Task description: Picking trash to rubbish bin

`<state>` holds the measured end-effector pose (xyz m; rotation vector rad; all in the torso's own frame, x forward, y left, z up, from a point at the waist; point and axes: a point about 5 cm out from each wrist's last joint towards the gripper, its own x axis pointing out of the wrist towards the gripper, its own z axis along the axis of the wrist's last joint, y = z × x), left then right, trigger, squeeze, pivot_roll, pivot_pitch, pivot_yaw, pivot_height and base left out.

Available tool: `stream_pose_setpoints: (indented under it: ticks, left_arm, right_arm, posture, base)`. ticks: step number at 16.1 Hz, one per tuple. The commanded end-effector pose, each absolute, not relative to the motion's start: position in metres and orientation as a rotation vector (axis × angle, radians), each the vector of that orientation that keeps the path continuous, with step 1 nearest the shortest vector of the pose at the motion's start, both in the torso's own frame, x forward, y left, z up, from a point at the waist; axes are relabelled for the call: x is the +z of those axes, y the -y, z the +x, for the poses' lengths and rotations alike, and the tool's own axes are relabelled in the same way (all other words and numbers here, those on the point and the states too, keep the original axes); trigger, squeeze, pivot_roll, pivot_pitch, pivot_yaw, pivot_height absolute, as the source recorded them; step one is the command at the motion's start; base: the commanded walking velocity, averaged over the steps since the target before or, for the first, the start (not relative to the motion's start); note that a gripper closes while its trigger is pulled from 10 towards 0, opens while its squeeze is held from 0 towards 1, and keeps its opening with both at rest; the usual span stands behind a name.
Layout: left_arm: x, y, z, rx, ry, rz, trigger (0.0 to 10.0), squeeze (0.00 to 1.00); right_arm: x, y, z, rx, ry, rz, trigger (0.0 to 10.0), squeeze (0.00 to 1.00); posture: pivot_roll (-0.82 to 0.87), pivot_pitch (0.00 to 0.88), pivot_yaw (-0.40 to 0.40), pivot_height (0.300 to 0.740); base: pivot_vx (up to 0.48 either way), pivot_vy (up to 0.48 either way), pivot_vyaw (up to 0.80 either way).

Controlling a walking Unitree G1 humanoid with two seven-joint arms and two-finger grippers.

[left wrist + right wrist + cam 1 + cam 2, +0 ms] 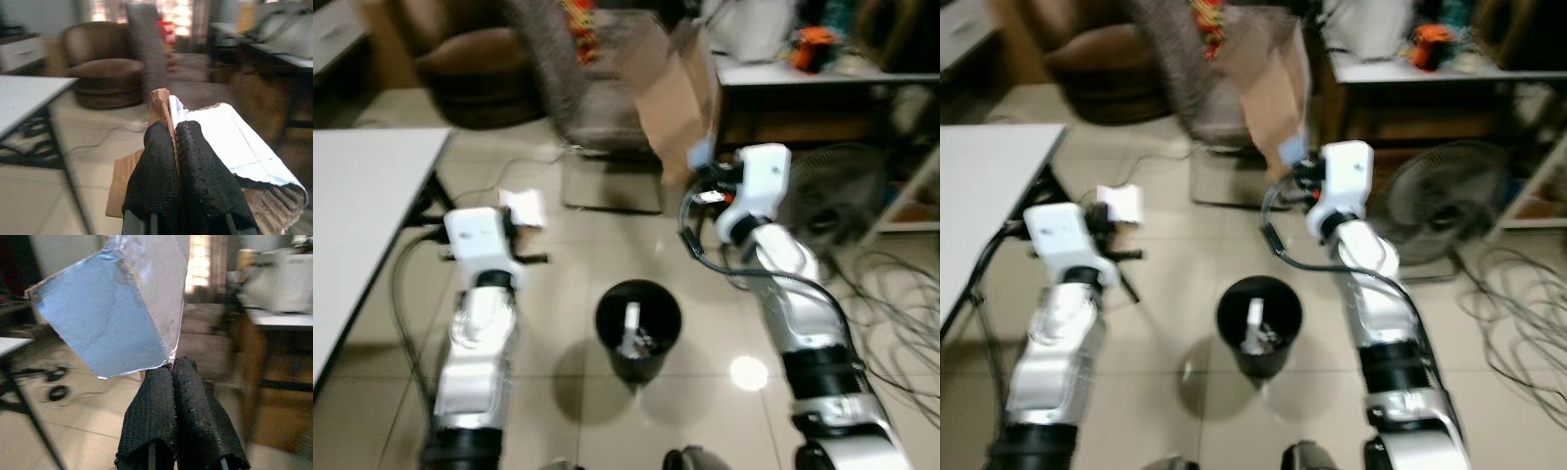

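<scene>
Left eye view. Rubbish bin [638,329]: black, round, upright on the tiled floor, mouth up, scraps already inside; it stood between the two arms, nearer the robot than either claw. Left claw [524,231]: raised ahead of its silver arm, carrying a torn piece of white-faced brown cardboard. Right claw [703,168]: raised higher and further forward, with a large piece of brown cardboard, partly pale blue, at its tip. A white bench [362,206] lay outboard of the left claw.

Right eye view. Same layout; a standing fan [1435,211] sat outboard of the right claw, with loose cables on the floor beyond it.

Left wrist view. Both black fingers [156,176] pressed together, pinching the white-faced cardboard with a brown card layer at one edge. Its long axis ran forward from the fingertips, sloping off to one side, free end away from the claw.

Right wrist view. Fingers [154,406] closed tight, nipping the partly blue cardboard by one corner. The sheet stood up from the fingertips, broad face to the camera, free edge pointing away.

Handling note, judged: each claw should be drawn back and inward until directly above the bin mouth, the piece's free end turned downward, and let go one at a time; a corner-held sheet may flutter past the rim if dropped from height.
</scene>
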<state>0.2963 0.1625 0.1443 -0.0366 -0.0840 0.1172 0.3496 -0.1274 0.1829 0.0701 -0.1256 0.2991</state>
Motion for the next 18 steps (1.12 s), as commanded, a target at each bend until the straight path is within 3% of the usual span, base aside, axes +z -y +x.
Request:
stream_pose_setpoints:
  ticks: [1,11,18]
  left_arm:
    - [0.141,-0.166,0.298,0.116,0.066,-0.017,0.0,0.0]
    - [0.13,-0.164,0.296,0.082,0.024,-0.013,0.0,0.0]
    - [0.127,-0.162,0.295,0.081,0.009,-0.021,0.0,0.0]
  right_arm:
    - [0.188,0.124,0.349,0.309,0.146,0.068,10.0,0.0]
    - [0.185,0.122,0.348,0.31,0.131,0.07,10.0,0.0]
    - [0.183,0.121,0.348,0.314,0.125,0.07,10.0,0.0]
  posture:
    - [-0.11,0.102,0.056,0.74]
    - [-0.11,0.107,0.057,0.74]
    - [-0.11,0.108,0.058,0.74]
  base:
    - [0.0,0.0,0.0]
    - [0.0,0.0,0.0]
    - [0.0,0.0,-0.76]
